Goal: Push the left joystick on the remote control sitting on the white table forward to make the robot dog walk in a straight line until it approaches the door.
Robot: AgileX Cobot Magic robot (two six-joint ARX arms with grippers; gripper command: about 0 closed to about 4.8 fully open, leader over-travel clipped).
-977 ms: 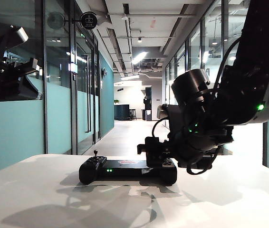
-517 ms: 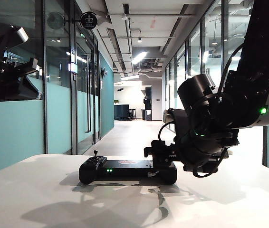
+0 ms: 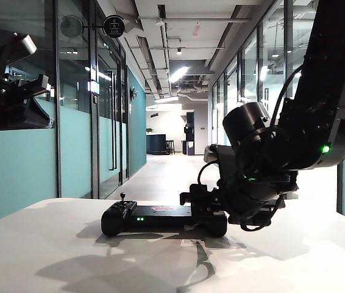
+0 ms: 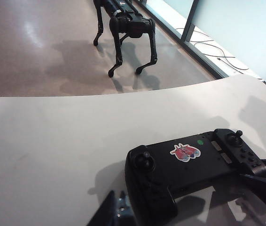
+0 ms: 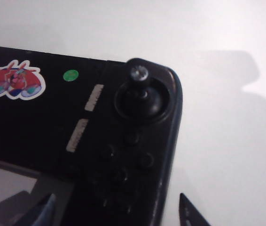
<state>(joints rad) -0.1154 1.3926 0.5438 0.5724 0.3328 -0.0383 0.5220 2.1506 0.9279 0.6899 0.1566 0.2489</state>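
Note:
The black remote control (image 3: 160, 220) (image 4: 189, 174) lies on the white table (image 3: 50, 250) (image 4: 53, 141). Its left joystick (image 3: 122, 197) (image 4: 146, 162) stands free, with nothing touching it. My right gripper (image 3: 198, 204) (image 5: 119, 214) is open and low over the controller's other end. Its fingertips straddle the button cluster just short of the right-hand stick (image 5: 140, 75) without touching it. My left gripper (image 3: 41, 85) (image 4: 116, 214) hangs raised at the far left, its tips together and empty. The robot dog (image 4: 128, 26) stands on the floor beyond the table.
Glass walls and a glass door (image 3: 108, 116) line the corridor's left side. Loose cables (image 4: 208, 37) lie on the floor by the glass. The table's curved far edge (image 4: 123, 94) lies between the controller and the dog.
My right arm swung a little right, then came back left and lower over the controller's right end. The left arm and the controller stayed put.

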